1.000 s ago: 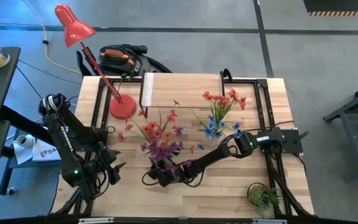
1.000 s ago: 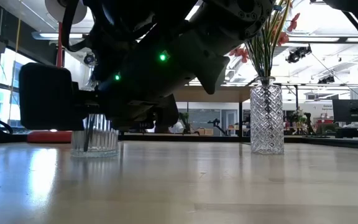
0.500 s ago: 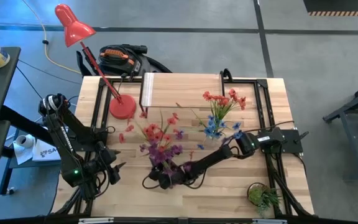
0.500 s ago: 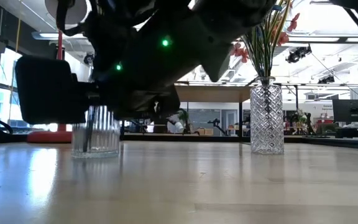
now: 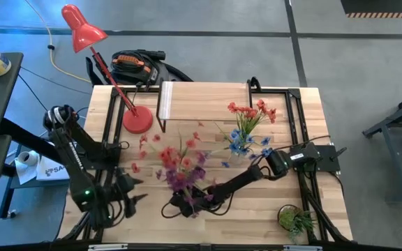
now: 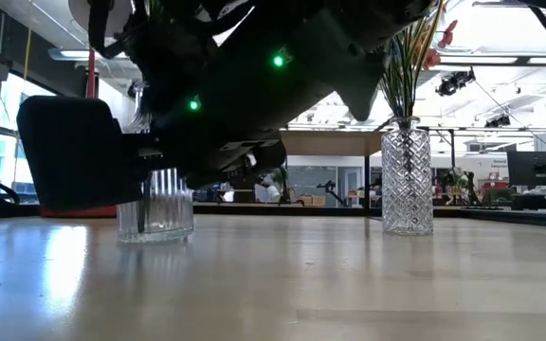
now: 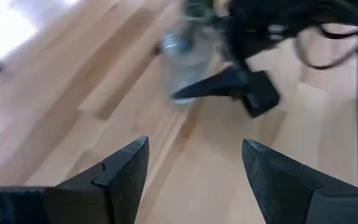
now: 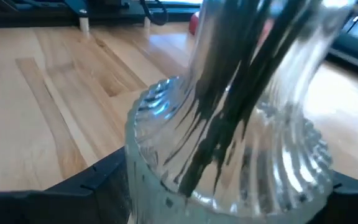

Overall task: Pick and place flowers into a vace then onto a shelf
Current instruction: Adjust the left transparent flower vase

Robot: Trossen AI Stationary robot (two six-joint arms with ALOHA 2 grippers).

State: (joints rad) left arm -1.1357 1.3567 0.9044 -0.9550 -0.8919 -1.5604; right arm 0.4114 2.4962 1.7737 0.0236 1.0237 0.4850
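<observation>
High view: the right gripper [image 5: 187, 203] clasps a ribbed glass vase [image 5: 185, 196] of flowers [image 5: 179, 162] mid-tabletop [image 5: 257, 216], probably for carrying to the shelf [image 5: 204, 101]. Low view: the vase base sits on the wood. Left wrist view: the left gripper [image 7: 194, 177] moves nearby, fingers apart and empty.

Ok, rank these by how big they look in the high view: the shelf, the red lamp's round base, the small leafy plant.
Largest to smallest in the high view:
1. shelf, clearly the widest
2. lamp base and leafy plant: these two look about alike, so I won't rank them.
</observation>
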